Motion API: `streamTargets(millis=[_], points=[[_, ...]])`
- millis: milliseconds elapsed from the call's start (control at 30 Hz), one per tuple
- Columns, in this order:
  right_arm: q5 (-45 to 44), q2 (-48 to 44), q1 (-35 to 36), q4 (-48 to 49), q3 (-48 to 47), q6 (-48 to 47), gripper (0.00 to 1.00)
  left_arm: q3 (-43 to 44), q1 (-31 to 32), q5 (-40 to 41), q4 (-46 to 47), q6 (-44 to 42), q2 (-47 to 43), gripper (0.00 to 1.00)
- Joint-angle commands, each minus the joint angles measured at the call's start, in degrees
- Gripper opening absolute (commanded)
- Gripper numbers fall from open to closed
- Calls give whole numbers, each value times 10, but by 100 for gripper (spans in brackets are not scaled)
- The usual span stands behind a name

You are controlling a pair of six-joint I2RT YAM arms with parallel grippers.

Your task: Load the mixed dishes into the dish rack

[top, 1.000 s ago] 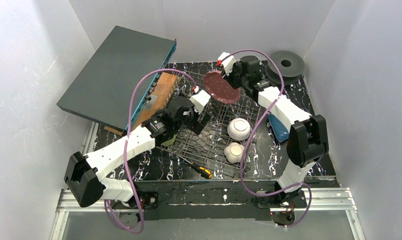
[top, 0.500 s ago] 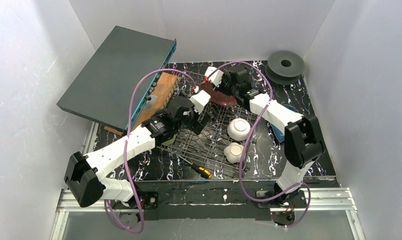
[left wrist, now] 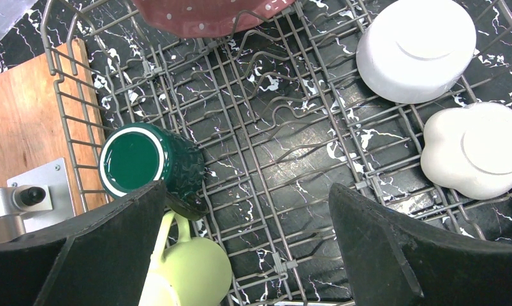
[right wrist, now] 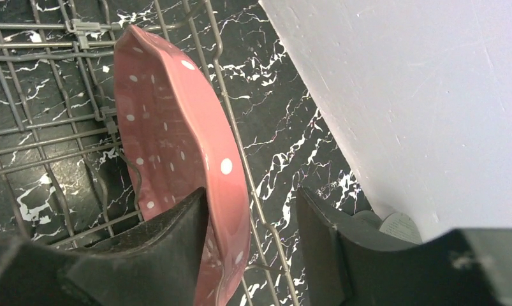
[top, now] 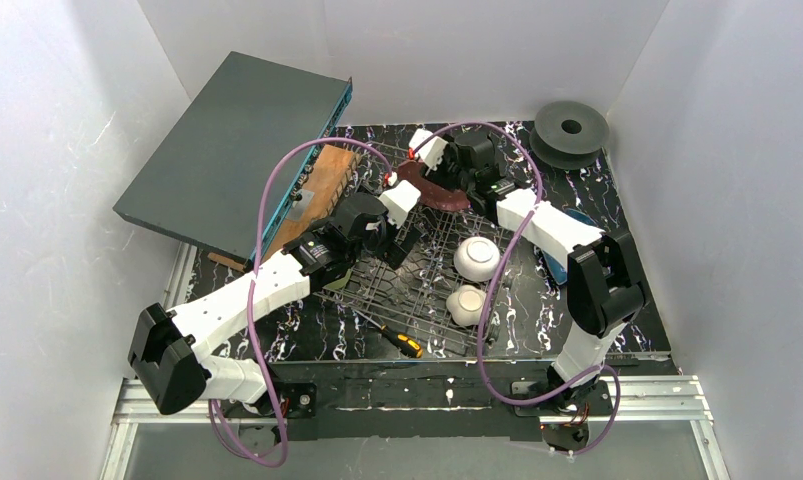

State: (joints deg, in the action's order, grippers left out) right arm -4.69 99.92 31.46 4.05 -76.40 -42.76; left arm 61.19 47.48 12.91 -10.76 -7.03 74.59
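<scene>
Near end first: the cup (left wrist: 476,150) and bowl (left wrist: 416,48) sit upside down on the right side of the rack (left wrist: 49,57). The dark green mug (left wrist: 145,162) and pale green mug (left wrist: 192,274) sit at its left edge, right under our left gripper (left wrist: 247,210), which hangs spread wide and holds nothing. At the far end the pink plate (right wrist: 170,140) stands on edge in the wires, leaning, long axis across the rack; our right gripper (right wrist: 252,194) straddles its rim, spread, one finger touching and the other clear. We reckon the retreat must run straight back along the plate's plane; the blue dish (top: 553,264), on the bench right of the rack, lies nearer the right arm.
</scene>
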Motion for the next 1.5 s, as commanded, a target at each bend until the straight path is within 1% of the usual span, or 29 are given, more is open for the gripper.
streamTargets(millis=[0,67,200,233,267,533,667,800,967,1133,1267,1367,1467], points=[[-17,-18,-2,33,-31,27,63,2,3,8,-2,0,-13,99],[-14,-20,-2,25,-36,37,68,2,3,9,-2,0,-13,99],[1,-39,0,8,-35,58,93,2,4,9,-3,0,-14,99],[3,-45,0,6,-34,63,97,2,3,10,-2,0,-15,99],[3,-50,1,4,-33,69,98,2,3,10,-2,1,-16,99],[-29,-95,1,-18,-27,138,98,2,3,10,-4,-2,-22,99],[-46,-125,0,-67,-32,180,98,1,4,13,-2,-4,-30,99],[-77,-163,1,-94,-26,232,98,2,3,17,-3,-6,-33,99],[-144,-230,0,-89,37,332,98,3,3,15,-4,-8,-31,99],[-214,-300,-8,-100,121,387,98,2,3,15,-5,-9,-30,99],[-218,-387,-66,-106,192,465,98,5,3,13,-7,-11,-29,99],[-204,-454,-161,-108,244,558,94,5,3,13,-8,-12,-31,99],[-205,-487,-250,-122,290,641,96,5,4,13,-9,-15,-35,99]])
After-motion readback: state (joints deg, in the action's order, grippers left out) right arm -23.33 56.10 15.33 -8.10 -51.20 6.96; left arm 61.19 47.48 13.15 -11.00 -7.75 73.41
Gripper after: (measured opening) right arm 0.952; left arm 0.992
